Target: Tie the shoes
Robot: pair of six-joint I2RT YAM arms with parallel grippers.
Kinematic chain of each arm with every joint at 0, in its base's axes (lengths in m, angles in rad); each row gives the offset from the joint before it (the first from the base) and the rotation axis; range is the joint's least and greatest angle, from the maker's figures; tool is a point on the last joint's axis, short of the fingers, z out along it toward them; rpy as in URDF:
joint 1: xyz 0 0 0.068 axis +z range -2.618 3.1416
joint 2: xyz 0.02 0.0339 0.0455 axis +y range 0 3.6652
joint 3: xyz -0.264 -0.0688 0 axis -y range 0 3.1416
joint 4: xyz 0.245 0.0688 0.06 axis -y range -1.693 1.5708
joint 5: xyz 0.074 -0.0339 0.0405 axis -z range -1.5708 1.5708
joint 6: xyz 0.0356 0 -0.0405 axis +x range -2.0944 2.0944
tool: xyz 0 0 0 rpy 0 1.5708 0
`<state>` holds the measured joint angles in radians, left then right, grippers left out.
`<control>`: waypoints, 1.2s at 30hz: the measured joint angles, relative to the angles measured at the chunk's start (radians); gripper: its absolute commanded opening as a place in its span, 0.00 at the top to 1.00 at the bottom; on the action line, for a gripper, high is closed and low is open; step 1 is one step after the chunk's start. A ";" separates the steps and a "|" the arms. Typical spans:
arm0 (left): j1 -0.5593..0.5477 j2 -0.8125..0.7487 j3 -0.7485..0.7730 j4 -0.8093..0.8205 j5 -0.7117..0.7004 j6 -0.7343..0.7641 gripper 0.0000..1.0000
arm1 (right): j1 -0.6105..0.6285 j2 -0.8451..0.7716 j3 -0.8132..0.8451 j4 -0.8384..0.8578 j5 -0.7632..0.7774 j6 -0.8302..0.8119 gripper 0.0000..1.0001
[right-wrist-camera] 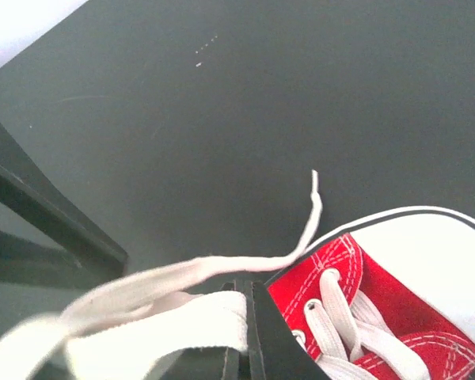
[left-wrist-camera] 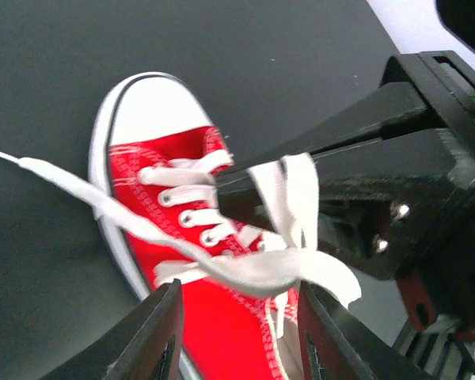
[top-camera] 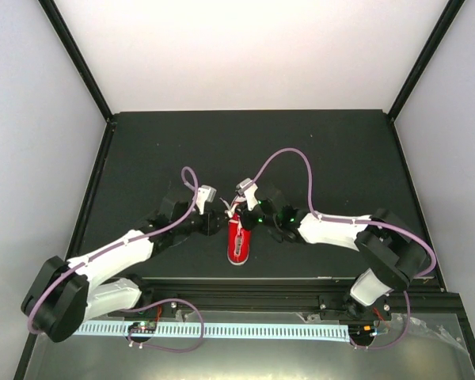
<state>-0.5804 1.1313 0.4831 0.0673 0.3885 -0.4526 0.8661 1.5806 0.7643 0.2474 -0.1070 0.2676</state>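
With the right gripper (right-wrist-camera: 245, 317), pinches a flat white lace (right-wrist-camera: 142, 289) tight, fingers pressed together on the band right over the laced front of the shoe (right-wrist-camera: 396, 317). Holds the left gripper (left-wrist-camera: 237, 297) spread, its two fingers (left-wrist-camera: 162, 336) well apart, one on each side of the red upper. Shows, in the left wrist view, a strand of lace crossing just above those fingers and rising into the right gripper's tips, with a loose end trailing off to the left, past the white toe cap (left-wrist-camera: 154, 107). Shows, in the right wrist view, a thin lace end lying just beside the toe cap; cannot tell whether it is the same end. Sets the shoe upright on its sole on the dark table (top-camera: 301, 150), close to the near edge, between the two arms, toe cap away from the bases. Brings both grippers together over the shoe's far end, the toe side, very near each other.
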 measured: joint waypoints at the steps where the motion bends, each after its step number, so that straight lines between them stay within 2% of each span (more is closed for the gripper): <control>1: 0.011 -0.017 -0.014 -0.003 0.000 0.000 0.57 | -0.001 0.000 -0.003 0.001 0.000 0.000 0.98; 5: 0.067 -0.087 -0.064 -0.013 0.002 0.000 0.56 | -0.002 0.000 -0.013 0.001 0.000 0.000 0.98; 7: 0.095 -0.105 -0.076 -0.007 0.011 0.000 0.59 | -0.002 0.000 -0.014 0.001 -0.001 0.000 0.98; 10: 0.127 -0.096 -0.079 0.003 0.035 0.004 0.63 | -0.002 0.000 -0.016 0.001 -0.001 0.000 0.98; 13: 0.151 -0.063 -0.077 0.003 0.057 0.017 0.60 | -0.002 -0.001 -0.017 0.002 -0.001 0.001 0.98; 18: 0.201 0.035 -0.035 -0.004 0.112 0.046 0.58 | -0.002 -0.006 -0.022 0.006 -0.007 0.001 0.98; 25: 0.212 0.268 0.219 -0.014 0.278 0.114 0.57 | -0.002 -0.015 -0.031 0.011 -0.028 0.002 0.98; 29: 0.212 0.393 0.311 -0.023 0.383 0.164 0.58 | -0.002 -0.024 -0.040 0.016 -0.029 0.008 0.98; 32: 0.212 0.467 0.312 -0.020 0.445 0.174 0.59 | -0.003 -0.032 -0.051 0.023 -0.028 0.023 0.98; 36: 0.208 0.486 0.257 -0.005 0.489 0.173 0.59 | -0.002 -0.050 -0.073 0.030 -0.028 0.042 0.98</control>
<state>-0.3721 1.6173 0.7406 0.0620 0.8772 -0.2798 0.8642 1.5307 0.6910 0.2771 -0.1352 0.3092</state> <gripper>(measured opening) 0.411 0.034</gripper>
